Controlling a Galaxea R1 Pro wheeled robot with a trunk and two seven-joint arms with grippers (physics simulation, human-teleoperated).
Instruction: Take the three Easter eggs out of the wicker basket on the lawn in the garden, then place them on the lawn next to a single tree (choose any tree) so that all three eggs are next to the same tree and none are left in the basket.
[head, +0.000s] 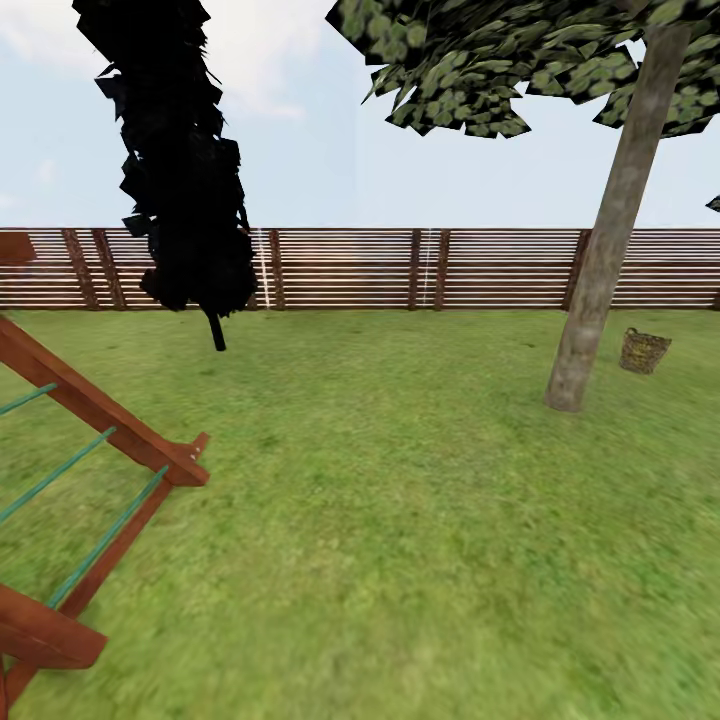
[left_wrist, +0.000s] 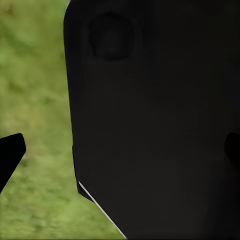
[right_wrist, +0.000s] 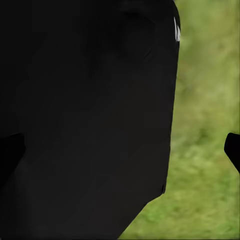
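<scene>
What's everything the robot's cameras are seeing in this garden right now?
wicker basket: one, brown, on the grass right of the leaning trunk, near the fence
tree: one, grey-brown trunk, green crown, right side
black-leaved tree: one, thin stem, left of middle
fence: one, brown slats, across the back
playset: one, red-brown beams, green rungs, lower left
lawn: green, patchy
left pincer: dark fingertips, open, over grass
right pincer: dark fingertips, open, over grass
</scene>
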